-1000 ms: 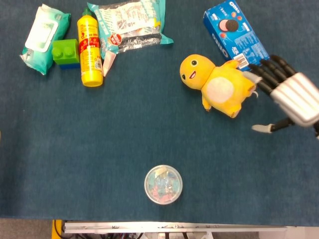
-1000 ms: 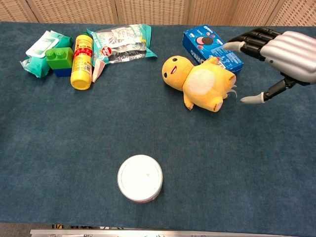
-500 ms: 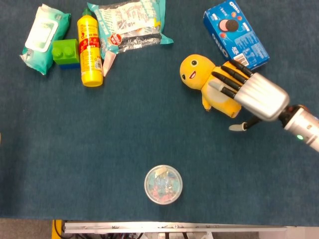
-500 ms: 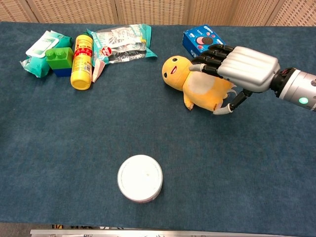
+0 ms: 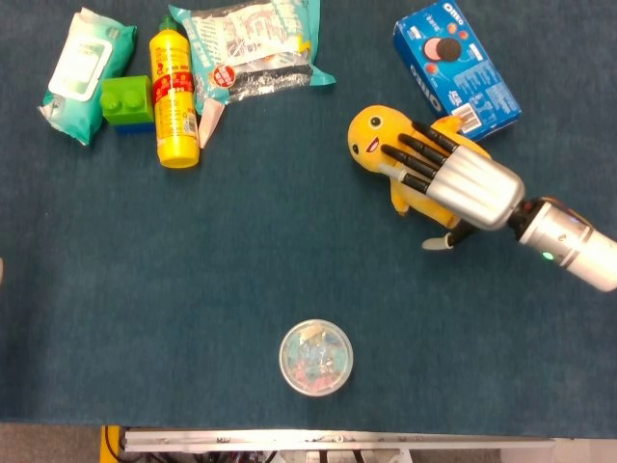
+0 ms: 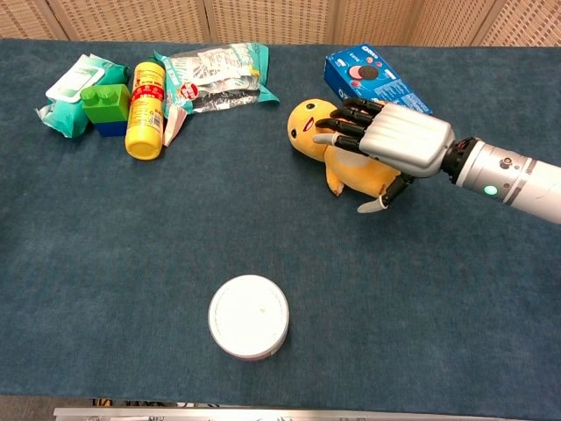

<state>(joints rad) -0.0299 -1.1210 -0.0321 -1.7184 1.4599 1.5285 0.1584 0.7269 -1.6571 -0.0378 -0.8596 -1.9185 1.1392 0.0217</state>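
Observation:
A yellow plush toy (image 5: pixel 370 136) (image 6: pixel 304 132) lies on its back on the blue tabletop (image 5: pixel 241 241), head to the left. My right hand (image 5: pixel 451 179) (image 6: pixel 394 140) lies over its belly, fingers stretched toward the head and side by side. The thumb (image 5: pixel 439 243) sticks out below the toy, apart from it. The fingers are not wrapped around the toy. The hand hides most of the toy's body. My left hand shows in neither view.
A blue Oreo box (image 5: pixel 453 68) (image 6: pixel 372 79) lies just behind the toy. At the far left are a snack packet (image 5: pixel 251 43), a yellow bottle (image 5: pixel 174 96), a green block (image 5: pixel 125 101) and a wipes pack (image 5: pixel 82 68). A round lidded container (image 5: pixel 315 358) sits near the front edge.
My right hand moved left from beside the toy's feet to lie over its body, fingers reaching toward its head. The toy has barely shifted.

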